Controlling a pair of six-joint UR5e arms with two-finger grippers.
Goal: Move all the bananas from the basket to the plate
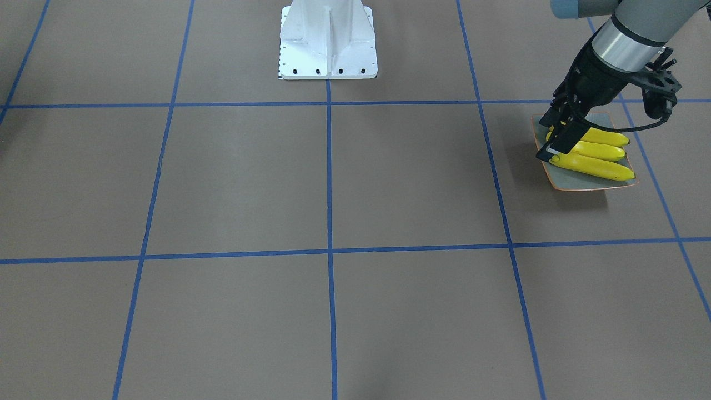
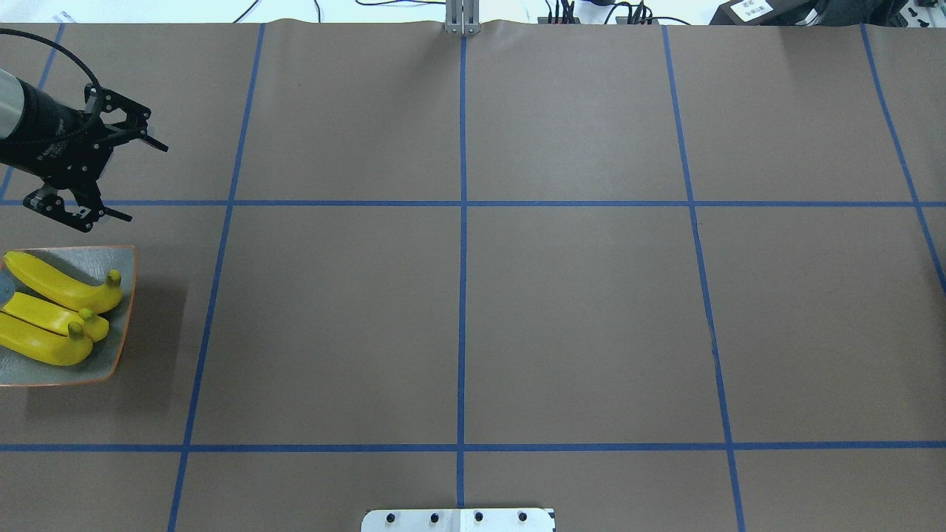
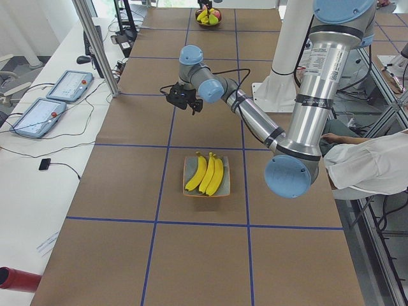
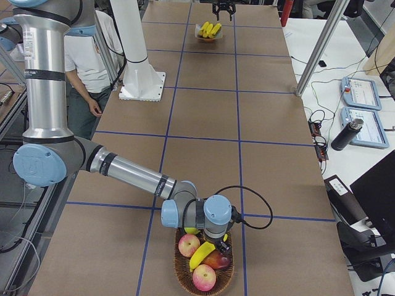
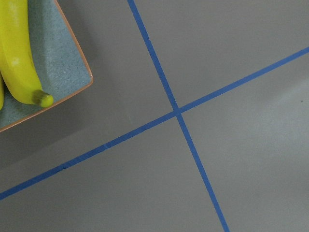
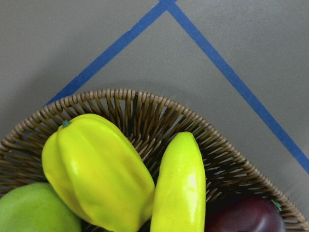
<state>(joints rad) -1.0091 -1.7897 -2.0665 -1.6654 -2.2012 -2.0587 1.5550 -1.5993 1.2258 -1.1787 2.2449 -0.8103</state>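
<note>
Three yellow bananas [image 2: 59, 284] lie side by side on the square grey-green plate [image 2: 66, 373] on the table. They also show in the front view as bananas [image 1: 594, 165] on the plate [image 1: 589, 182]. My left gripper [image 2: 144, 183] hovers open and empty just beyond the plate; in the front view the left gripper [image 1: 544, 140] overlaps the plate's edge. A fourth banana [image 6: 179, 188] lies in the wicker basket [image 6: 120, 94]. The right gripper [image 4: 216, 237] hangs over that basket [image 4: 185, 271]; I cannot tell whether it is open or shut.
The basket also holds a ribbed yellow fruit [image 6: 96, 169], a green apple [image 6: 34, 208], a dark red fruit [image 6: 246, 215] and red apples [image 4: 204, 277]. The white robot base [image 1: 328, 41] stands at the table's edge. A person [image 3: 370, 166] sits beside the robot.
</note>
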